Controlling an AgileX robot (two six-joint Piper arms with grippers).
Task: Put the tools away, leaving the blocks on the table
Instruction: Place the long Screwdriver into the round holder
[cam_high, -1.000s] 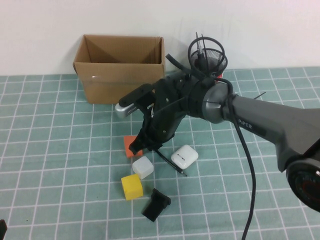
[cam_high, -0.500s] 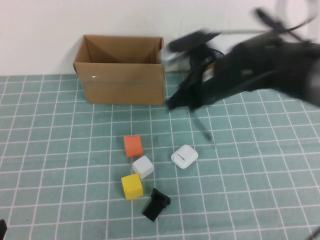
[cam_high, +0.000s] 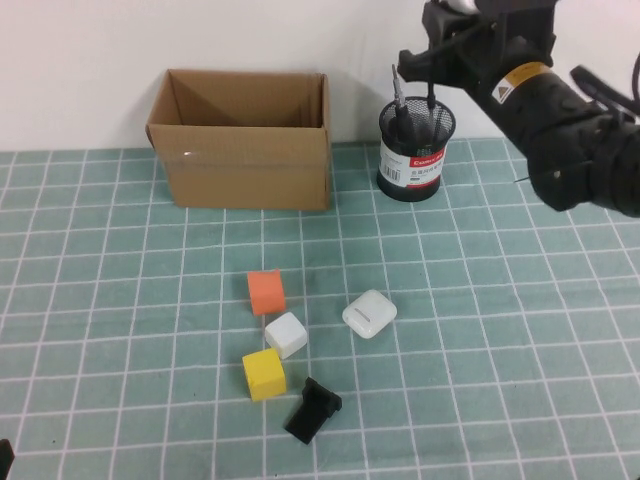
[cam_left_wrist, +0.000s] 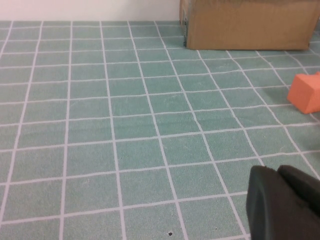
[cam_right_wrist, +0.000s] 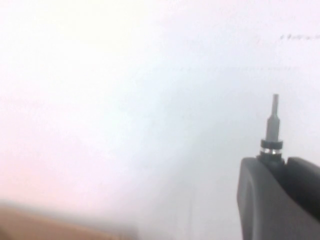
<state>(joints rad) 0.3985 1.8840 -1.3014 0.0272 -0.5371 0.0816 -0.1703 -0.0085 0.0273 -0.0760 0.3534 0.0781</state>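
My right gripper (cam_high: 428, 60) hangs high at the back right, just above a black mesh cup (cam_high: 415, 150), out of which a dark tool shaft (cam_high: 395, 88) sticks up. In the right wrist view this gripper (cam_right_wrist: 280, 162) is shut on the black-handled screwdriver, whose metal tip (cam_right_wrist: 274, 120) pokes out past the fingers against the white wall. The orange block (cam_high: 266, 291), white block (cam_high: 286, 334) and yellow block (cam_high: 264, 374) lie together on the green gridded table (cam_high: 120, 300). My left gripper (cam_left_wrist: 280, 172) is shut, holds nothing and sits low over the table at the near left. The orange block (cam_left_wrist: 306, 92) lies ahead of it.
An open cardboard box (cam_high: 240, 140) stands at the back, left of the cup. A white rounded case (cam_high: 369, 313) lies right of the blocks. A short black piece (cam_high: 312, 409) lies in front of them.
My right arm has risen from beside the blocks and swung to the back right, carrying the screwdriver off the table to above the mesh cup. The left arm has not moved.
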